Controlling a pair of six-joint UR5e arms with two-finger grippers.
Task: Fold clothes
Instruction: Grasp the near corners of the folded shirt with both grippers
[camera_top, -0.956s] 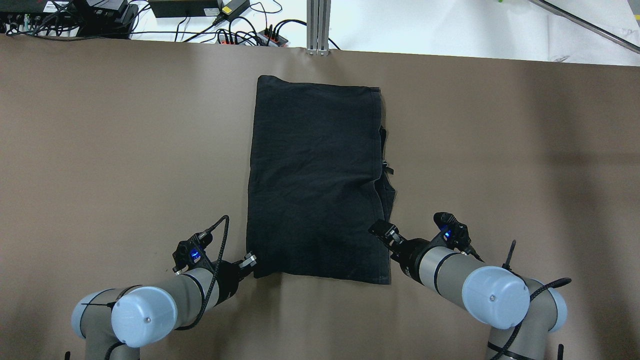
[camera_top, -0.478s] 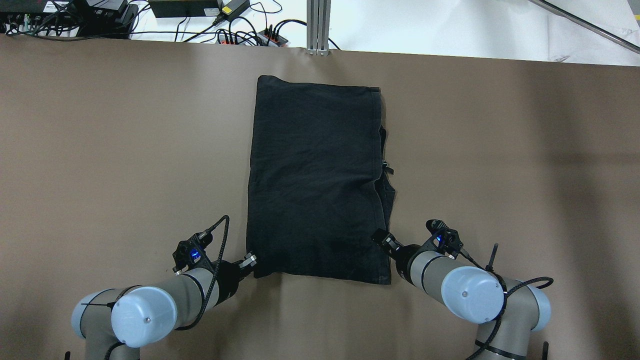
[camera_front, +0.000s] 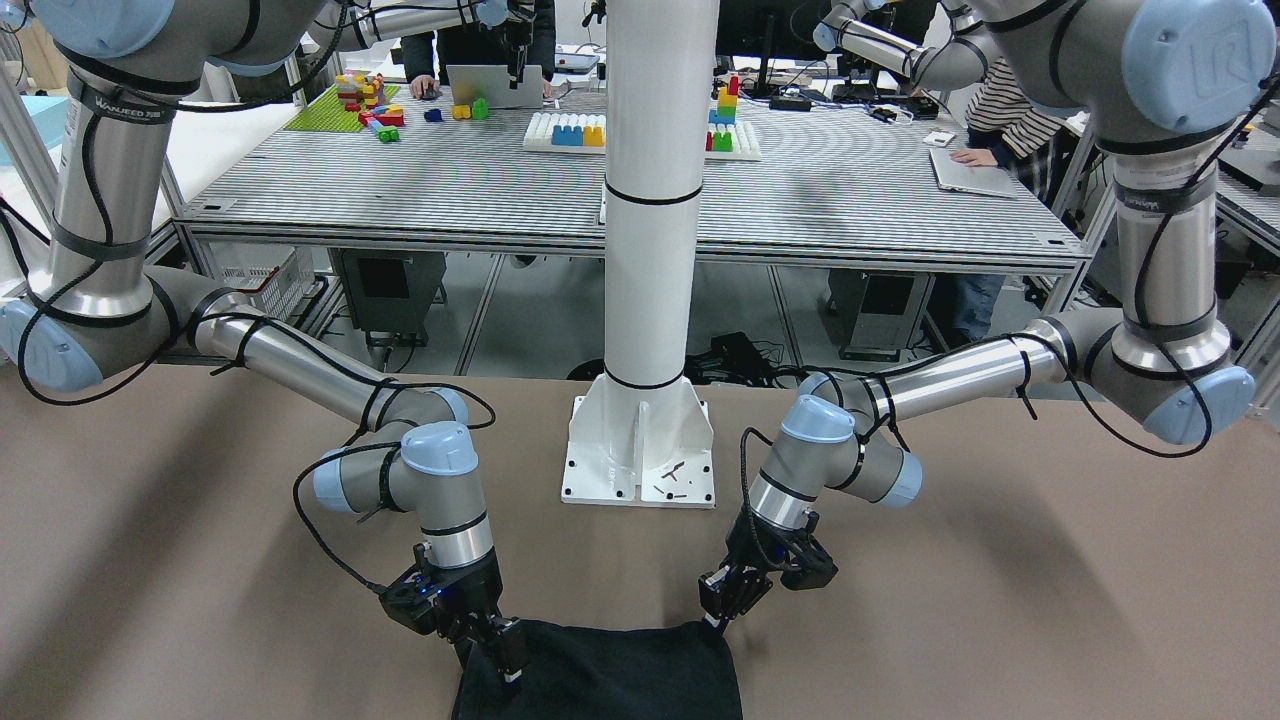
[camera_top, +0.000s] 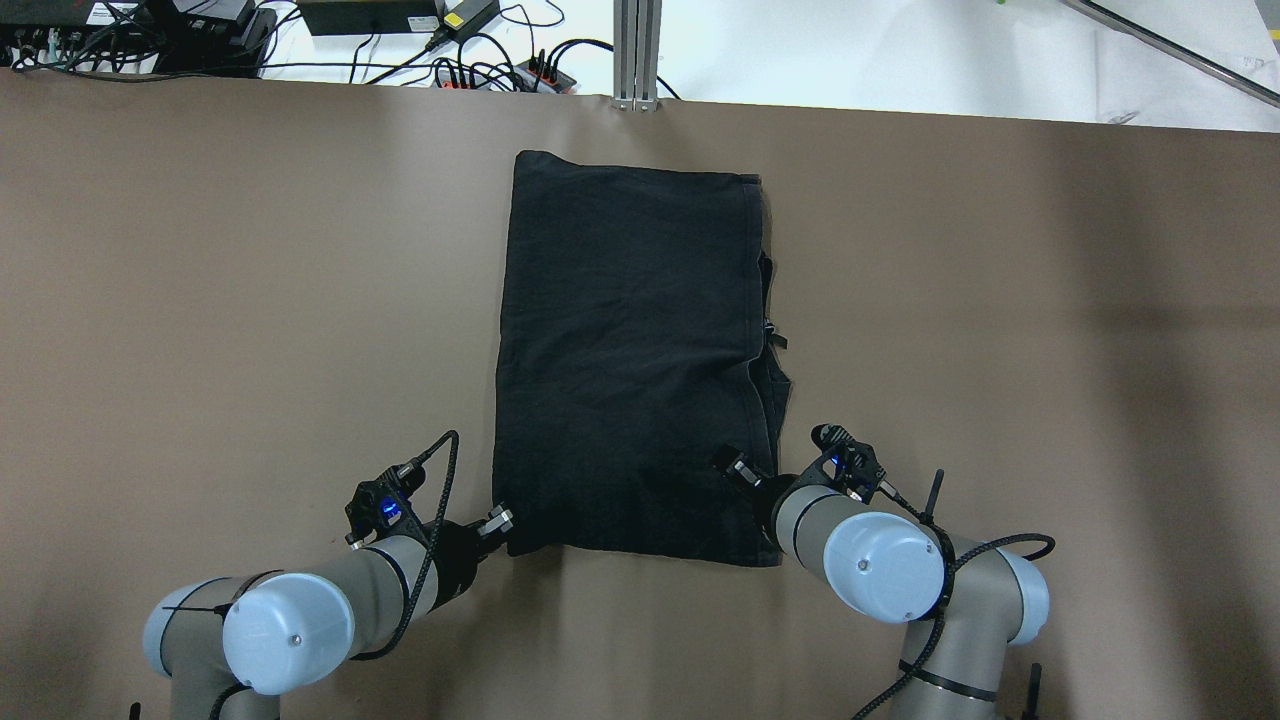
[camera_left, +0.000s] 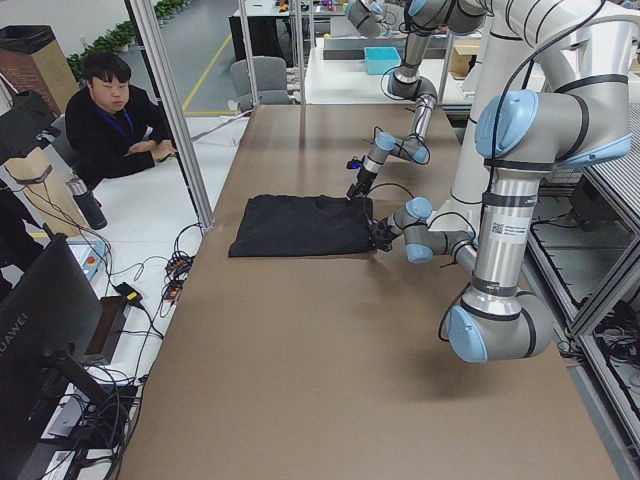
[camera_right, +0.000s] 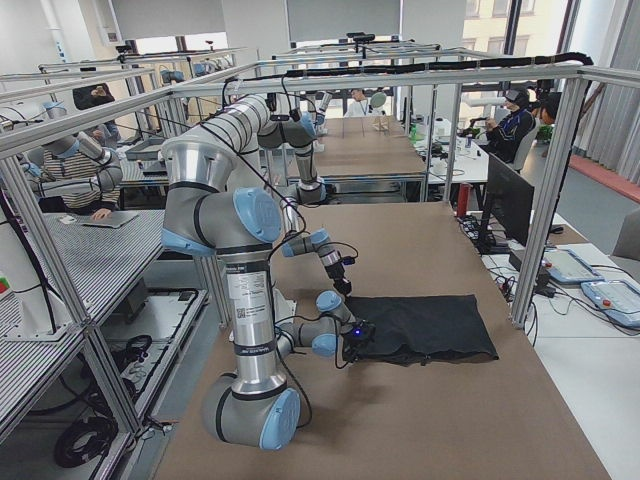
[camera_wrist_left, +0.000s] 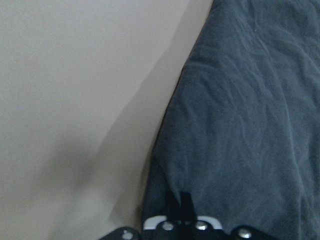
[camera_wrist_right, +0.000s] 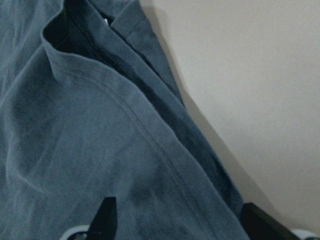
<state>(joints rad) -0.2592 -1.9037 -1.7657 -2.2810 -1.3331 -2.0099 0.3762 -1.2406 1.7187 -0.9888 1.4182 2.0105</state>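
The black garment (camera_top: 630, 350) lies flat on the brown table (camera_top: 200, 300) as a folded rectangle, with layered edges along its right side. It also shows in the front view (camera_front: 610, 675). My left gripper (camera_top: 500, 520) is at the garment's near left corner. In the left wrist view (camera_wrist_left: 179, 207) its fingers are together, pinching the fabric edge. My right gripper (camera_top: 735, 465) is over the near right corner. In the right wrist view (camera_wrist_right: 180, 210) its fingers (camera_wrist_right: 107, 220) are wide apart with the fabric (camera_wrist_right: 75, 150) between them.
Cables and power strips (camera_top: 480, 60) and an aluminium post (camera_top: 637, 50) lie beyond the table's far edge. The white robot column (camera_front: 640, 440) stands behind the garment's near edge. A person (camera_left: 115, 110) sits off the table's far side.
My right gripper has moved down over the garment's near right corner. The left arm and the garment have not moved.
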